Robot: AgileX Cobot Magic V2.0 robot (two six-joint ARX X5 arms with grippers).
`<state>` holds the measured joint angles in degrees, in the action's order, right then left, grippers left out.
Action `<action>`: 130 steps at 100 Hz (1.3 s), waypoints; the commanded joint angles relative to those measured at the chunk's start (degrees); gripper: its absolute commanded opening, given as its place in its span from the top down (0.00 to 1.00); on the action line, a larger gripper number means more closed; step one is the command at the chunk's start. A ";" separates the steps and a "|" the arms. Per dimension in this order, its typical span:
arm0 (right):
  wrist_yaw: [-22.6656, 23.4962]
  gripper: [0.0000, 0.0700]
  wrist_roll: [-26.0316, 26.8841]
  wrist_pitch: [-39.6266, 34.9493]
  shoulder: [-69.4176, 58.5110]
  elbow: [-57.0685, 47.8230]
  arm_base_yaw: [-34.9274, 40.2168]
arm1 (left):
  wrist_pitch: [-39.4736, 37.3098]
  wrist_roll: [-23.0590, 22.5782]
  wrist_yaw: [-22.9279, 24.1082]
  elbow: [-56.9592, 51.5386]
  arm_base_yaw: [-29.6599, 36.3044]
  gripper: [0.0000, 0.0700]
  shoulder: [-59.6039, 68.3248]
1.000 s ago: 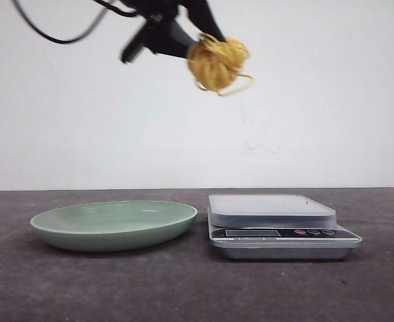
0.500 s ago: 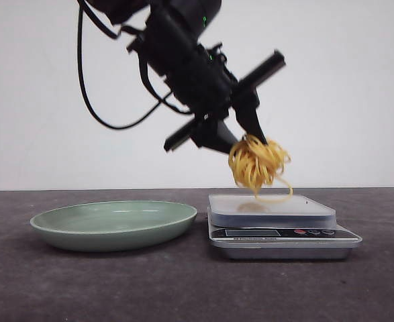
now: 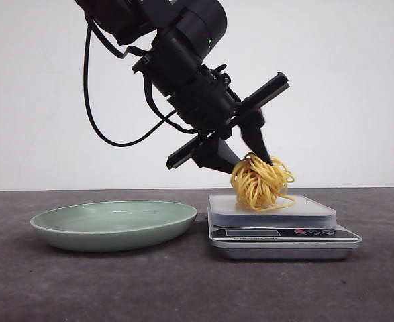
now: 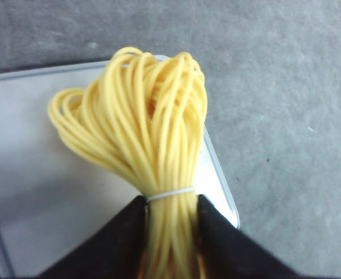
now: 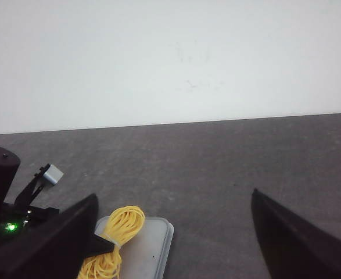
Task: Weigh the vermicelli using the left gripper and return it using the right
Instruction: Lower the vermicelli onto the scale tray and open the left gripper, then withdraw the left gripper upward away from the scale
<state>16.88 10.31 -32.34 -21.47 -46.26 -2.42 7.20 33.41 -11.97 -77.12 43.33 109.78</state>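
Surface: dark grey table, white wall behind.
Vermicelli: on the scale platform, near its edge.
Left gripper: clamped on the vermicelli.
Right gripper: fingers wide apart, above bare table.
Plate: just beside the scale.

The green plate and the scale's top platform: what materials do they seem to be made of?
The shallow pale green plate looks like glazed ceramic, possibly melamine: smooth surface with a soft sheen along the rim. The flat grey platform of the kitchen scale looks like matte plastic or frosted glass; the pictures leave this open.
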 commanded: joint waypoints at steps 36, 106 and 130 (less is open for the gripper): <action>0.04 0.24 -0.48 0.50 -0.15 -1.11 0.02 | 4.92 -9.33 -0.79 -5.35 -3.32 0.60 -4.46; 0.26 0.24 -0.52 -0.96 -0.15 -1.11 0.02 | 31.15 -24.87 18.53 -5.86 -5.70 0.61 -61.42; 0.26 0.24 -0.52 -0.55 -0.17 -1.11 0.09 | 52.22 -20.63 26.27 -5.77 -5.70 0.61 -75.89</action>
<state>16.93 10.31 -33.65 -21.47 -46.26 -2.35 54.83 10.37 12.56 -82.13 37.26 35.20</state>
